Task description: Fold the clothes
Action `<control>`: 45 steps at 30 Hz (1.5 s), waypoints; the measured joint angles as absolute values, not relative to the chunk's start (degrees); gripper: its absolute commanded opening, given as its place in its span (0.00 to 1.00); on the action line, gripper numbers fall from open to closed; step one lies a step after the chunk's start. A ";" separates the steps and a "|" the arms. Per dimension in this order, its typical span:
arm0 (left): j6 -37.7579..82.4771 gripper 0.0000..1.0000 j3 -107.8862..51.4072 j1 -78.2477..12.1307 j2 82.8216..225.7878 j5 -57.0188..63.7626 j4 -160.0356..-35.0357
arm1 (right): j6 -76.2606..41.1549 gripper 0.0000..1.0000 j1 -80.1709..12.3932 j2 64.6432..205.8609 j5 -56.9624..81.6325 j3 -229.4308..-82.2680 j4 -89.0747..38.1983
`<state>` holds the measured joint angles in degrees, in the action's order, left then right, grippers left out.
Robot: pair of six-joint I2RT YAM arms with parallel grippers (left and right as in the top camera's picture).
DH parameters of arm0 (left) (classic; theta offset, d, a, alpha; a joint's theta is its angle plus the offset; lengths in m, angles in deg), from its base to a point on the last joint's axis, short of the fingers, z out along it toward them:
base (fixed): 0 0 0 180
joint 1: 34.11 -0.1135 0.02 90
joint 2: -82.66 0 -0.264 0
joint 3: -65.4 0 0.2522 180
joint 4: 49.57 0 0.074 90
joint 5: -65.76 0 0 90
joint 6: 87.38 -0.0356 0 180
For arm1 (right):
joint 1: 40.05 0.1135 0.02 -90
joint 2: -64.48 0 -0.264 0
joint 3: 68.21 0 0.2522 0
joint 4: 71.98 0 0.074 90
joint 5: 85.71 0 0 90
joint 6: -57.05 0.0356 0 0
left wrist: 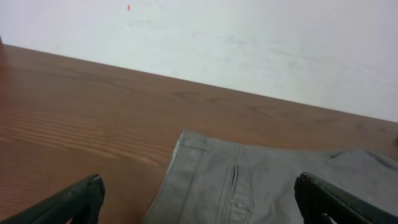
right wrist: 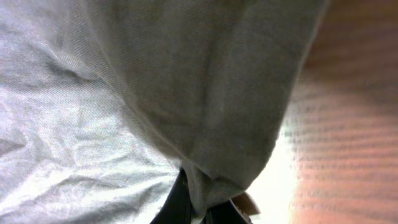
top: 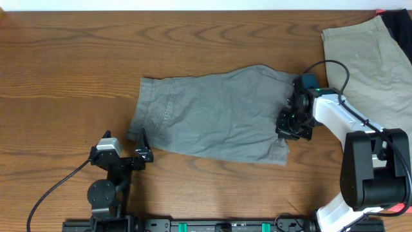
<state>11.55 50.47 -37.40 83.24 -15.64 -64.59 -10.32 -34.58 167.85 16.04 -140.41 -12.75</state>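
Note:
The dark grey shorts lie spread flat in the middle of the table, waistband to the left. My right gripper is shut on their right edge; the right wrist view shows the grey cloth pinched between the fingers. My left gripper is open and empty, just off the shorts' lower left corner. The left wrist view shows the waistband and a pocket seam between the spread fingers. The khaki-beige shorts lie at the back right.
The wooden table stretches bare to the left and behind the grey shorts. A dark item lies under the khaki pair at the far right edge. A white wall rises behind the table.

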 measured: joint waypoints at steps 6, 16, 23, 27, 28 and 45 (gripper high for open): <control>11.55 0.98 50.47 -37.40 83.24 -15.64 -64.59 | -10.32 0.01 -34.58 167.57 13.44 -140.43 -16.18; 11.55 0.98 50.47 -37.40 83.24 -15.64 -64.59 | -11.35 0.05 -35.74 168.11 6.44 -142.83 -17.01; 11.55 0.98 50.47 -37.40 83.24 -15.64 -64.59 | -13.03 0.66 -36.54 168.40 2.75 -147.40 -13.78; 11.55 0.98 50.47 -37.40 83.26 -15.64 -64.59 | -14.21 0.99 -36.54 168.57 1.68 -152.19 -7.02; 11.53 0.98 50.47 -37.40 83.24 -15.64 -64.59 | -14.25 0.99 -36.54 168.62 1.48 -153.50 -5.17; 11.55 0.98 50.47 -37.40 83.24 -15.64 -64.59 | -14.21 0.99 -51.84 168.94 -8.64 -175.88 8.82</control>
